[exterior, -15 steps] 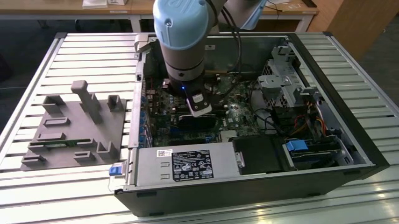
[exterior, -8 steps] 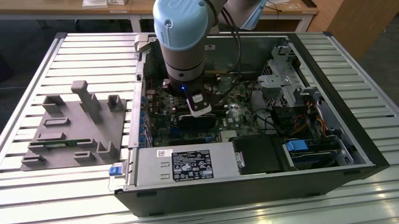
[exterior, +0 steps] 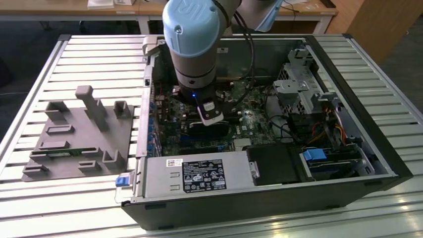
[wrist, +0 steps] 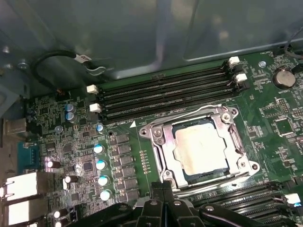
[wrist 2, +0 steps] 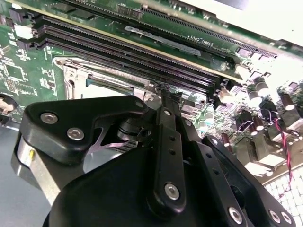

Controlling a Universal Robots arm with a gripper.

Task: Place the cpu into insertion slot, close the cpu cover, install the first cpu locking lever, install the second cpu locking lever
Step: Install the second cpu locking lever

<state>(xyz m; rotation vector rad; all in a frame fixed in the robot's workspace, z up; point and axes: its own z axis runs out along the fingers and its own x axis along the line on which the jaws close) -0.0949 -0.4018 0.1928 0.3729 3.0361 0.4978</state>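
The cpu (wrist: 201, 149), a pale square chip, lies in the insertion slot (wrist: 158, 142) on the green board. The silvery cpu cover (wrist: 236, 142) lies flat over its edges. A thin wire lever (wrist: 189, 114) runs along one side of the socket beside the memory slots, and another lever (wrist: 222, 182) runs along the opposite side. My gripper (wrist: 161, 188) is shut, its black fingertips just off the socket's corner near that second lever, with nothing seen between them. The second wrist view has the gripper (wrist 2: 168, 94) low over the board beside the socket frame (wrist 2: 78, 75). In the exterior view the gripper (exterior: 209, 124) reaches down into the case.
Long black memory slots (wrist: 165, 94) flank the socket on both sides. Capacitors (wrist: 100, 165) and rear ports (wrist: 23, 187) stand close by. The open computer case (exterior: 390, 153) walls the board in, with a power supply (exterior: 198, 176) and drive cage (exterior: 300, 84). A grey fixture (exterior: 79, 134) lies outside.
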